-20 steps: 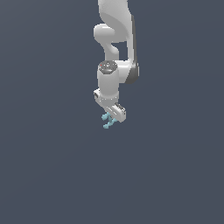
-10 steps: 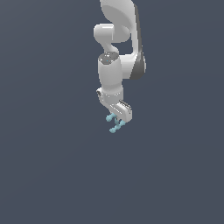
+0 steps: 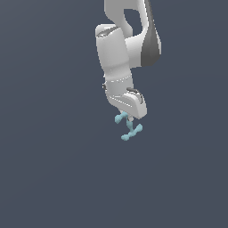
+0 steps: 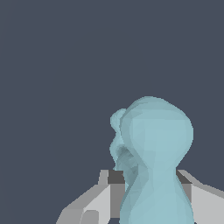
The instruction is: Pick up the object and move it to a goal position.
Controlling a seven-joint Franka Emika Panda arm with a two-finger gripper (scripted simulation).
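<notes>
- The object (image 3: 129,128), a small light-teal piece with a short stem and a rounded crossbar at each end, hangs in the air under the arm, with nothing touching it from below in the exterior view.
- It sits tilted: one crossbar is tucked up against the underside of the hand (image 3: 129,119), while the other points down and toward the exterior view's right. That lean is likely just how the piece settled when it was pinched.
- The hand is closed narrowly on the upper part of the stem, so the object is carried by a grip near one end and most of its length dangles free below.
- In the wrist view the object (image 4: 155,162) fills much of the picture, its rounded end bulging close to the lens, and the pale fingers (image 4: 100,199) flank it on both sides. This suggests the piece is held between them along the hand's own axis.
- The arm (image 3: 120,58) reaches down steeply from above, wrist bent, which keeps the load directly beneath it; a reasonable posture for carrying something so small.
- Around all this there is only a flat dark blue-grey background. No worktop edge and no goal marker can be made out in either view, so how far the object is from its goal cannot be judged.
- The pick-up seems done; the transfer appears to be the step in hand.
- The off-centre hold could let the piece swivel if jolted.
</notes>
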